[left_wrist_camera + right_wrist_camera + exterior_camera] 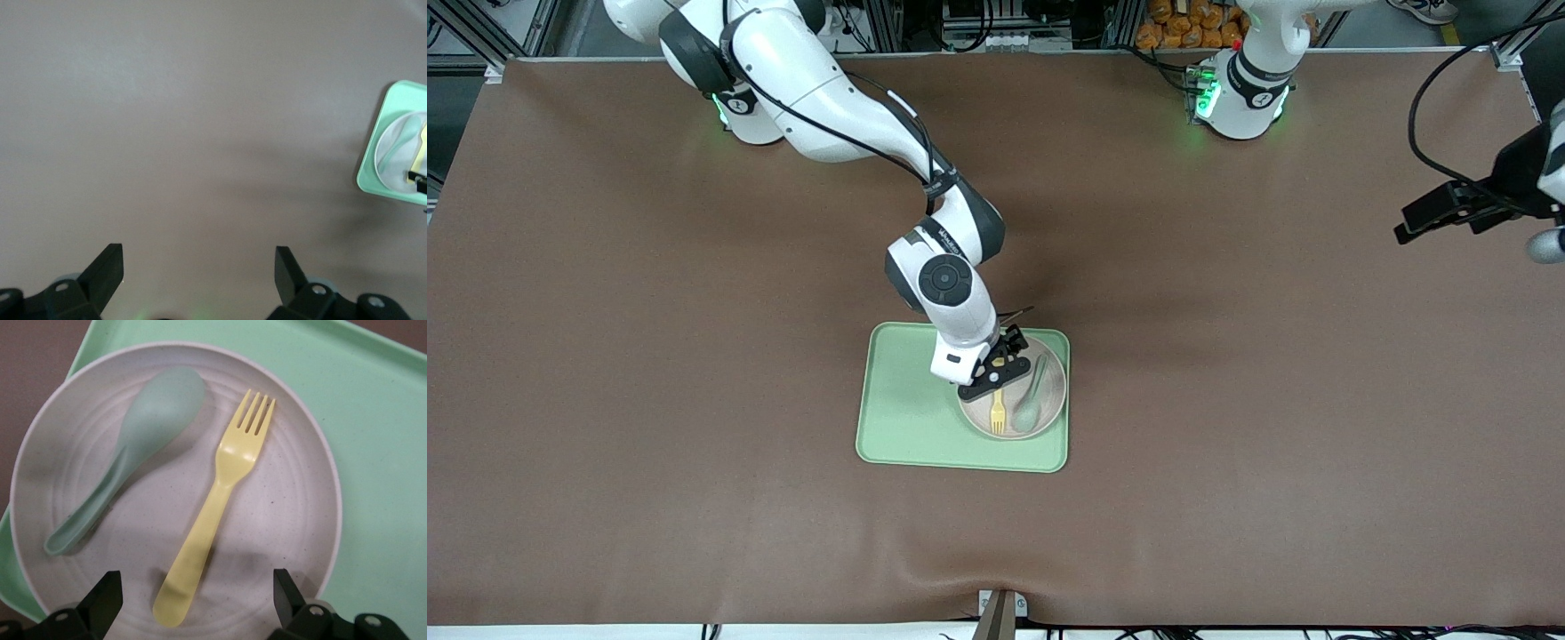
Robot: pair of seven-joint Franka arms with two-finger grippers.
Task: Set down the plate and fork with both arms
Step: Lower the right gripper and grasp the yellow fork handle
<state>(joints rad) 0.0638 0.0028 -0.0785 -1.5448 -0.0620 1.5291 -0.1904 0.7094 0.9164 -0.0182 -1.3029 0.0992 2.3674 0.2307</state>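
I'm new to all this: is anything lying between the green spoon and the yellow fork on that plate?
No. In the right wrist view the spoon and the fork lie side by side on the plate, with only bare plate between them.

High front camera faces the arms; both wrist views share the plate [177,487].

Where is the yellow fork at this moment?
The fork lies in the plate beside the green spoon, on the tray, under the open right gripper.
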